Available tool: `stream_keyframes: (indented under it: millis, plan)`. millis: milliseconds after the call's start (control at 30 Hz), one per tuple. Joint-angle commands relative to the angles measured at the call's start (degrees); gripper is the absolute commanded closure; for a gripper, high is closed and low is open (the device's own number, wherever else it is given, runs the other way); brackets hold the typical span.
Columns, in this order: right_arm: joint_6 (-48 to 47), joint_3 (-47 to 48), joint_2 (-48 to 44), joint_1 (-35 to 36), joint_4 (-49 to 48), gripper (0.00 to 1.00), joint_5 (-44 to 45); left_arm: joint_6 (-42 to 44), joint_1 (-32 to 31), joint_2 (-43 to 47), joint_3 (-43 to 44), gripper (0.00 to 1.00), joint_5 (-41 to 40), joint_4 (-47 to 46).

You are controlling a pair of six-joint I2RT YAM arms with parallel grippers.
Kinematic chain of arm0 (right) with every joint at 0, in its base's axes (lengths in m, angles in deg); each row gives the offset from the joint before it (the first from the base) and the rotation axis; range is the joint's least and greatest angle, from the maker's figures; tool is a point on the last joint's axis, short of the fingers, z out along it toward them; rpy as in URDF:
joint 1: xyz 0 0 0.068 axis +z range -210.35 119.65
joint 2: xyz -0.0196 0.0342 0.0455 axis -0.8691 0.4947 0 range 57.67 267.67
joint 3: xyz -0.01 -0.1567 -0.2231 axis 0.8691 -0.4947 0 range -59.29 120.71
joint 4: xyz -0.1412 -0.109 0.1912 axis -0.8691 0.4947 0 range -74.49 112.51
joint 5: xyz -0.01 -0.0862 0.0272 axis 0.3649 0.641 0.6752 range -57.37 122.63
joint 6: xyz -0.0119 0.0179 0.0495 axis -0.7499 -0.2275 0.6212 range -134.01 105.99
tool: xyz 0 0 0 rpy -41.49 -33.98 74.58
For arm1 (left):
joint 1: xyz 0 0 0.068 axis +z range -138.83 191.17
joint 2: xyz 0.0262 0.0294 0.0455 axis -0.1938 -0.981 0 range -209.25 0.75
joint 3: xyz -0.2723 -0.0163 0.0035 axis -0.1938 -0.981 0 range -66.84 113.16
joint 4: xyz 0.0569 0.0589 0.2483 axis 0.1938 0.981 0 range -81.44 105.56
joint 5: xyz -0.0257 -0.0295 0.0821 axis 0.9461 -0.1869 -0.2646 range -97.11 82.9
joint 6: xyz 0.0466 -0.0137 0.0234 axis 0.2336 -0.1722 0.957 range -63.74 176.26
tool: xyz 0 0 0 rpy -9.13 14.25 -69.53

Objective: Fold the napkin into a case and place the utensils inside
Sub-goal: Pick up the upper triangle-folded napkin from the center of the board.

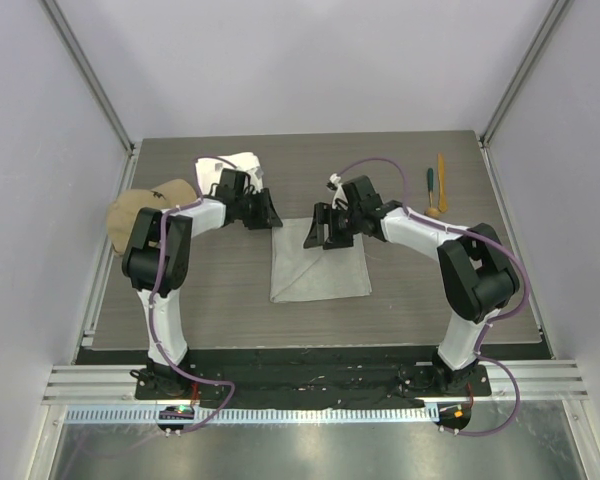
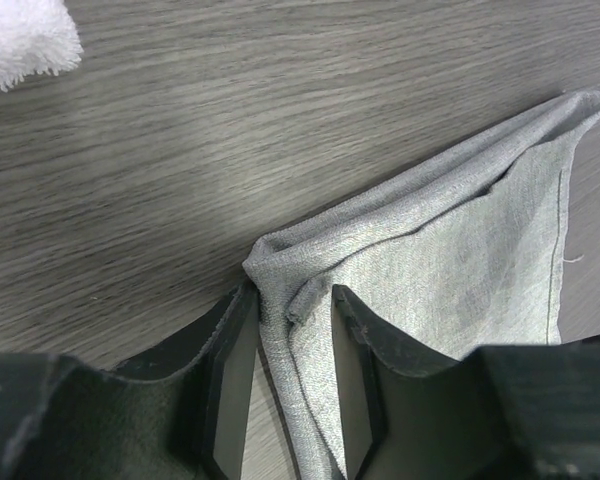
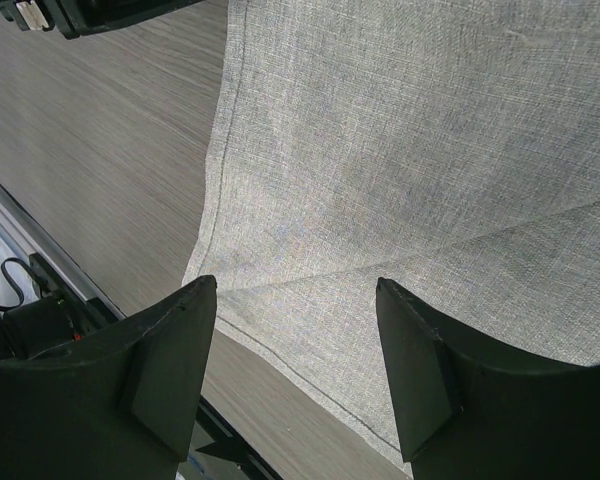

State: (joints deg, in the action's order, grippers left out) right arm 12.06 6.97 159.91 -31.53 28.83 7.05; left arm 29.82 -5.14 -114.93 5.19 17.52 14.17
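Grey napkin point(image 1: 320, 262) lies folded on the desk point(image 1: 200, 300); left gripper point(image 2: 293, 300) half-open astride its far-left corner, hold uncertain, apparently for folding; right gripper point(image 3: 295, 290) hovers wide open, empty.

Grey wood-grain table point(image 1: 410, 300) stands between plain pale lilac walls point(image 1: 300, 60), evenly lit.

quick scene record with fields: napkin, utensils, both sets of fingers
napkin: grey, partly folded, lying mid-table
left fingers: either side of the napkin's far left corner fold; grip unclear
right fingers: open, above the napkin
utensils: two, far right of the table, outside the napkin
other: white towel, tan cap, far left
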Motion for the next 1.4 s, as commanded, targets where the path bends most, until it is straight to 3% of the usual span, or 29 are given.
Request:
stream_keyframes:
  millis: [0,267,533,800,967,1367]
  plan:
    - [0.22,1.5,-2.39,0.62,-1.02,0.3,0.62,1.04,-0.3,-3.24,-0.93,0.65,-3.88,6.35]
    - [-1.8,0.98,-4.15,7.47,1.35,0.24,9.92,-0.63,-0.38,-1.22,-0.57,1.0,-7.3,7.75]
    - [-2.51,-0.17,-7.05,23.81,4.08,0.16,36.45,-8.72,-0.12,0.89,-2.15,1.0,-11.79,10.74]
    - [0.21,9.39,3.48,38.14,10.93,0.15,49.21,-13.37,0.41,-1.48,-0.66,1.0,-12.05,13.55]
    - [0.39,13.54,9.38,41.05,14.35,0.18,56.67,-13.99,0.41,-1.13,0.65,1.0,-14.07,15.84]
    - [0.65,14.34,13.51,42.2,14.8,0.39,56.78,-14.43,0.5,-1.48,1.27,1.0,-15.48,16.19]
